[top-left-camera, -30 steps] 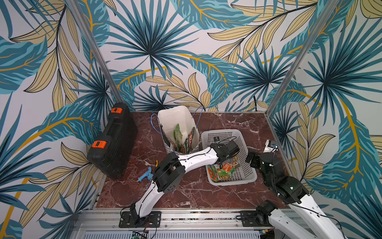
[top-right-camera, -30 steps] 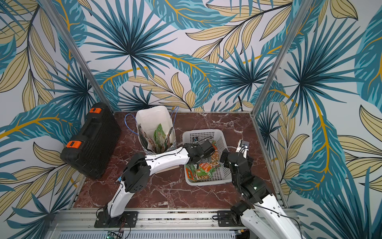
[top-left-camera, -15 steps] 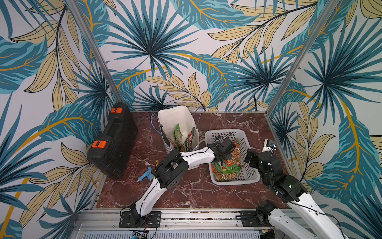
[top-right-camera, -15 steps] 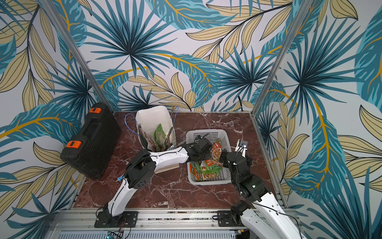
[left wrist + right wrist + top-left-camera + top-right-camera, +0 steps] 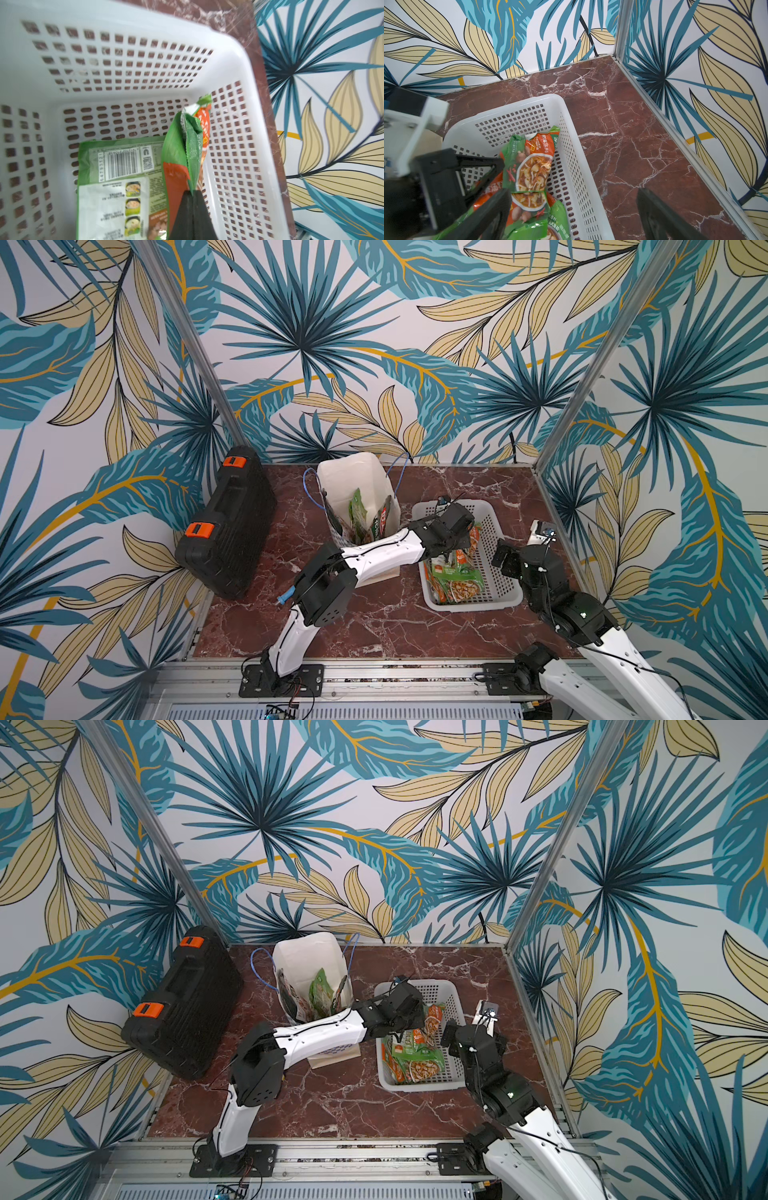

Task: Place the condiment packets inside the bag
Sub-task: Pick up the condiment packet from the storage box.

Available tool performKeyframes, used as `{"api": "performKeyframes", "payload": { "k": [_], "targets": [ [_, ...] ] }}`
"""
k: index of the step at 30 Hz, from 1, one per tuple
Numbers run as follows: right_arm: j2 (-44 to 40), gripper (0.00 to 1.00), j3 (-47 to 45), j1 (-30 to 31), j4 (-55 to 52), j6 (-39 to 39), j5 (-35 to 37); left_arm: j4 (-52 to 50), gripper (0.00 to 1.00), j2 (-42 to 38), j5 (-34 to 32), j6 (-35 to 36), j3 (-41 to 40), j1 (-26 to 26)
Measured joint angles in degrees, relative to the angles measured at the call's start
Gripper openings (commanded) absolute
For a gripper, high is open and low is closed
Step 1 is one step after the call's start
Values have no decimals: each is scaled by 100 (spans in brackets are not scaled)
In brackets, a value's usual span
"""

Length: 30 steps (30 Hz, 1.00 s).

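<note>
One packet pinched inside the basket

Far left in both top views a black case (image 5: 226, 522) stands by the wall. Right of it the bag (image 5: 355, 485) stands upright, several packets (image 5: 357, 512) upright inside. At centre-right the left gripper (image 5: 192, 193) is clenched on a green-orange packet (image 5: 185, 145) inside the white basket (image 5: 500, 580), other packets (image 5: 455, 580) flat beneath. Rightmost, the right gripper (image 5: 506, 559) gapes, grasping nothing

tropical leaf wallpaper (image 5: 374, 344) on all three walls, aluminium corner posts (image 5: 199, 352), red-brown marble tabletop (image 5: 395, 626), even diffuse light
</note>
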Motion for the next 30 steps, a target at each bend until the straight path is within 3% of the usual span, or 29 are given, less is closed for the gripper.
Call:
{"api": "performKeyframes", "payload": {
  "k": [17,30],
  "targets": [
    [-17,99,0,0,0,0,0,-463,0,-498,-240,804,2,-210],
    [37,99,-2,-4,0,0,0,-748,0,-2575,-1379,1838,-15,-942]
  ]
}}
